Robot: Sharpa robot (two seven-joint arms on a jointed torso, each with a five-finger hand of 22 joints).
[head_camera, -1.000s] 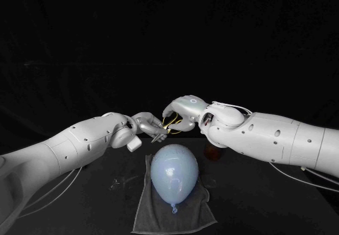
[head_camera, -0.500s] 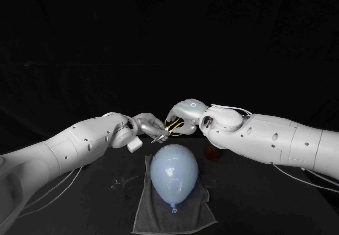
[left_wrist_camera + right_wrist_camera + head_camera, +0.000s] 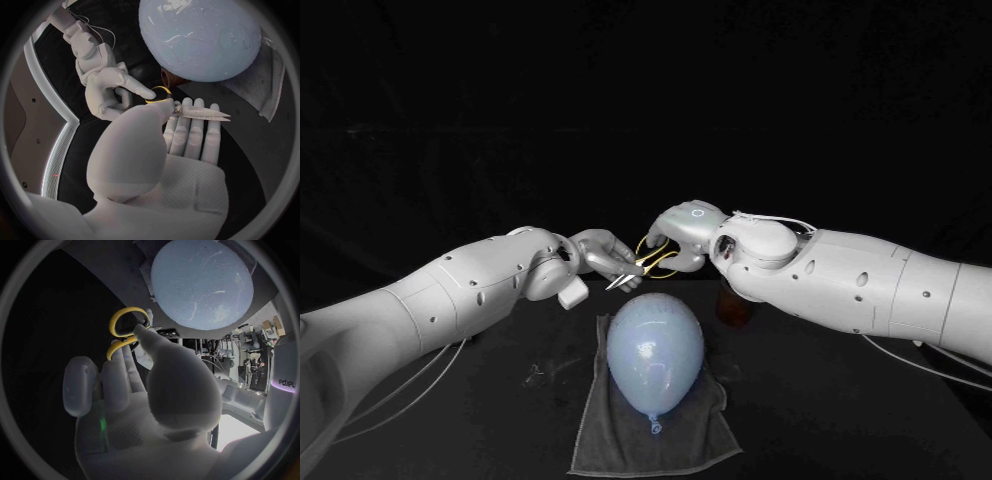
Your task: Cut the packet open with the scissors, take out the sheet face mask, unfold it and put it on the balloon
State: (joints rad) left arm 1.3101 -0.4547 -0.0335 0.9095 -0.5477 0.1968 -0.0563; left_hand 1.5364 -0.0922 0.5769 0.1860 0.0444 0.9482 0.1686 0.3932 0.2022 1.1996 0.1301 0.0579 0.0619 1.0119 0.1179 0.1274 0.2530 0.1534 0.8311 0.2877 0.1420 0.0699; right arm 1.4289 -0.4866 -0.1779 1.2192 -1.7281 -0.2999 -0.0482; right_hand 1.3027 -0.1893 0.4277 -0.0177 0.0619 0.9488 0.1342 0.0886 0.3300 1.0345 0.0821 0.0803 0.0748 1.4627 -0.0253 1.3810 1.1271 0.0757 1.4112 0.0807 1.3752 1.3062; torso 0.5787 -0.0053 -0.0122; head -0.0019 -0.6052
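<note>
Above the balloon (image 3: 655, 350), the left hand (image 3: 599, 252) pinches the scissors (image 3: 632, 270) at the pivot of their stiff, slick blades; they are probably best taken at the loops (image 3: 655, 258), where the right hand (image 3: 678, 235) reaches, its grip unclear.

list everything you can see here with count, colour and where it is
scissors: one, yellow handles and silver blades, in the air above the balloon, between the two hands
balloon: one, pale blue, lying on the towel
towel: one, grey, spread on the table under the balloon
brownish thing: one, on the table beyond the balloon, too hidden to identify
small pale thing: one, on the table beside the towel, too dim to identify
table: one, black
left hand: one, silver, holds the scissors, blades across its fingers
right hand: one, silver, fingers at the yellow handle loops, grip unclear
</note>
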